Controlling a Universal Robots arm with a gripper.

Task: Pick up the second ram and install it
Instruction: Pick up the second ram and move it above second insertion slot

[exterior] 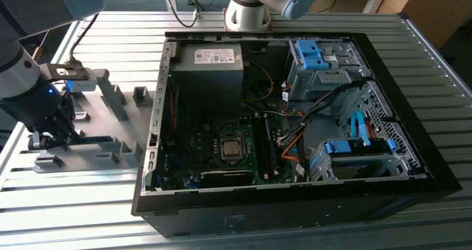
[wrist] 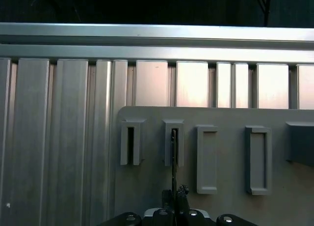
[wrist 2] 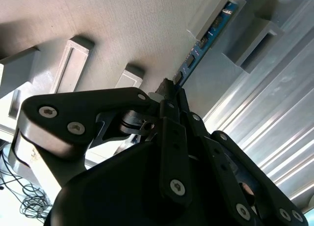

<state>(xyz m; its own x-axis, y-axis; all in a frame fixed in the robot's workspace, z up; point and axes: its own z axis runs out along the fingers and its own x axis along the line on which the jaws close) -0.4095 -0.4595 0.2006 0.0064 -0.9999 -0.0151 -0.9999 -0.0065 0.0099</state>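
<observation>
Gripper (wrist 2: 171,91) is down at the grey holder plate (wrist: 147,186). Its jaws are closed on the near end of the second ram (wrist 2: 206,39), one finger on each flat face of the stick. In the second wrist view the blue board runs straight out from between the jaws, away from the fingertips, and its far end sits in the slot of a grey holder block (wrist 2: 216,14). In the first wrist view the second ram (wrist: 173,162) is seen edge-on as a thin dark line. It rises from the gripper (wrist: 176,194) into the slot of that holder block (wrist: 167,142), in line with the jaws. The other holder blocks (wrist: 207,159) stand on either side of the jaws on the same plate, none of them touching the fingers. The plate lies on the slatted aluminium table (wrist: 73,137). In the exterior view the gripper (exterior: 46,139) hangs from the arm (exterior: 22,84) over the holder plate (exterior: 96,128), with the stick visible as a dark bar running out from the fingers. The open computer case (exterior: 295,206) lies well apart from the jaws toward the exterior view's right, with the motherboard (exterior: 221,145) exposed inside it.
</observation>
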